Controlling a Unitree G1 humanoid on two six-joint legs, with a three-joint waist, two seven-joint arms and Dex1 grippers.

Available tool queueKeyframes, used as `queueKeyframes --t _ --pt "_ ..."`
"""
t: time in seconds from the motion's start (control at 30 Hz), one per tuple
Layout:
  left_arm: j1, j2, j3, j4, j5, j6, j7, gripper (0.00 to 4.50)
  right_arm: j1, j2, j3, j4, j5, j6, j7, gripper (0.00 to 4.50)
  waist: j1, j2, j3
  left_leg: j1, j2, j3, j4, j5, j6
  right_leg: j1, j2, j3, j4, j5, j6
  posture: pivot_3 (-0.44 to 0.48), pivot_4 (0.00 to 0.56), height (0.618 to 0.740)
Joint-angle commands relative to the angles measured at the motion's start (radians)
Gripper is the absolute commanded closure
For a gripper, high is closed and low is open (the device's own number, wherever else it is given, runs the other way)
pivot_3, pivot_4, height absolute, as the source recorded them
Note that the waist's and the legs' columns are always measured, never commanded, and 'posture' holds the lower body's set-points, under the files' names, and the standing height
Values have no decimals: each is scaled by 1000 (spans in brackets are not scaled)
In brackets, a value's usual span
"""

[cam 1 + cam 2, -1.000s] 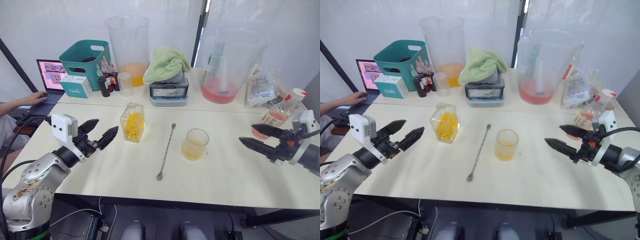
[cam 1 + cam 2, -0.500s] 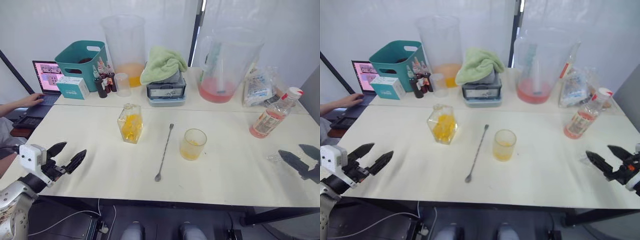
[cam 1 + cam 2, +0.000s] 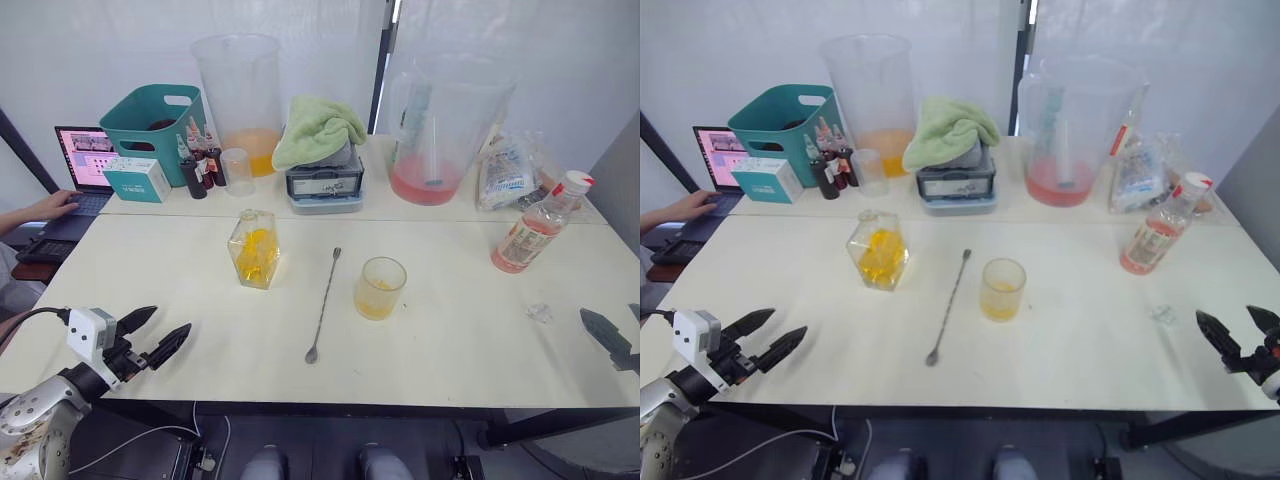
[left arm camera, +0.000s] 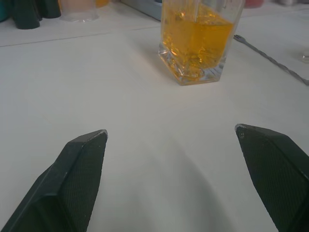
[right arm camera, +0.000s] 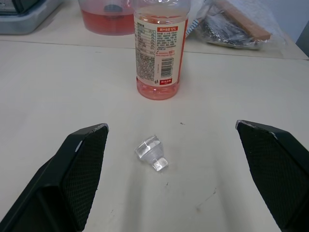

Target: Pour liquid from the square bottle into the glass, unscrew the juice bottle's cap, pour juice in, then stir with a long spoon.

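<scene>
Square bottle (image 3: 253, 250): standing upright mid-surface, left of the long spoon (image 3: 323, 304).
Glass (image 3: 380, 288): sitting right of the spoon.
Left gripper (image 3: 150, 338): retreating to the near-left edge, fingers spread.
Right gripper (image 3: 1236, 334): pulling back near-right, fingers spread.

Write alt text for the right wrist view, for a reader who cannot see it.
Open right gripper, black fingers spread wide over a white table, facing a small clear glass stopper lying on its side. Behind it stands the tall round plastic juice bottle of pinkish-red liquid.
</scene>
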State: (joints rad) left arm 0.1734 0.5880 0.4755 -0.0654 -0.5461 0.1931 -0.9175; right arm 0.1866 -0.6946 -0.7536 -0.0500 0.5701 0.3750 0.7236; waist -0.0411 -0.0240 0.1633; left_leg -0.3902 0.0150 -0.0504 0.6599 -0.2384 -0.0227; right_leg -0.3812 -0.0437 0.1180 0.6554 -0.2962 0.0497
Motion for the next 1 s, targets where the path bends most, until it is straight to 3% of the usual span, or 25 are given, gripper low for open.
queueKeyframes --t 0.03,0.33,0.47,1.0 --pt "-21 19 -35 -118 -60 47 -21 9 -71 -16 27 -55 3 11 -55 0 -2 0 0 0 0 0 0 0 0 0 0 0 0 0 0 0 150 740" --pt "-104 36 -176 -381 -173 221 13 9 -343 -26 154 -41 -44 113 -277 0 -2 1 0 -3 -1 0 0 0 0 -4 0 1 2 0 0 0 150 740" --pt "-146 34 -209 -423 -199 256 36 9 -460 -34 197 -1 -79 157 -350 0 -2 1 0 -3 -1 0 0 0 0 -5 0 2 2 0 0 0 150 740" --pt "-258 40 -301 -504 -241 325 63 9 -854 -111 356 420 -240 105 -355 0 -5 1 0 -5 -2 0 0 0 0 -6 0 2 2 1 0 0 150 740"
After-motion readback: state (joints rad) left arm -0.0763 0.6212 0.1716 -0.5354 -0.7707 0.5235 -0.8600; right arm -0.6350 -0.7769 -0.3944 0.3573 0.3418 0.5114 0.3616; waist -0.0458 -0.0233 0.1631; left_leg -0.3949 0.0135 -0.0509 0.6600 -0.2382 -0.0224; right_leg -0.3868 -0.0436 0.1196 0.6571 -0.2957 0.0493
